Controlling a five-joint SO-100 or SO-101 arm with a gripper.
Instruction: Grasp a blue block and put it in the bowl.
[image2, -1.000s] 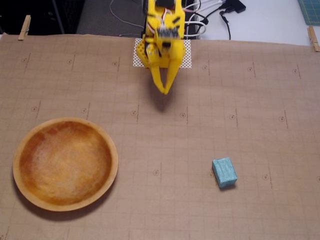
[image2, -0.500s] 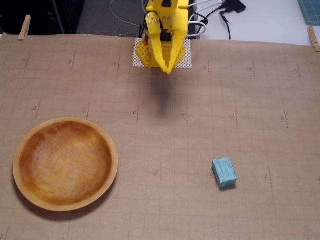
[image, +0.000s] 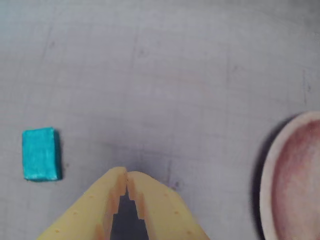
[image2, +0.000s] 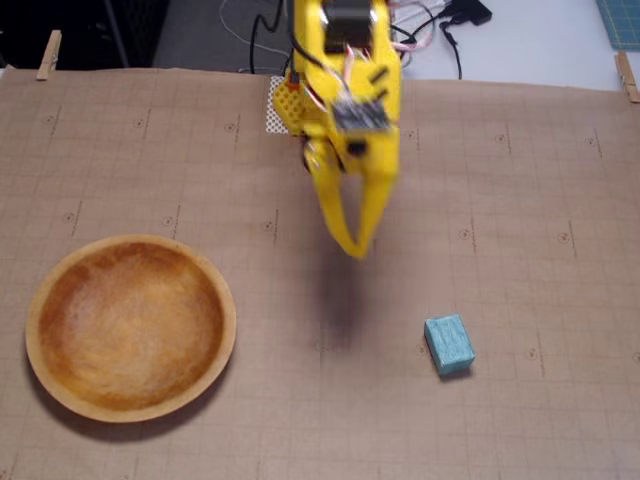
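Wrist view: the yellow two-finger gripper (image: 127, 176) enters from the bottom edge with its fingertips touching, clenched and empty. The small teal-blue rectangular block (image: 41, 153) lies flat on the gridded paper mat (image: 180, 75), left of the gripper and apart from it. The large round wooden bowl (image: 292, 175) is cut by the right edge. Fixed view: the gripper (image2: 355, 245) hangs above the mat (image2: 520, 170), blurred, tips together. The block (image2: 449, 344) rests to the lower right of the gripper; the bowl (image2: 225, 330) sits to its lower left, well apart from the block.

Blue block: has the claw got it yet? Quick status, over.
Gripper shut, empty, above the mat. Blue block untouched, away from bowl. Nothing in the way.
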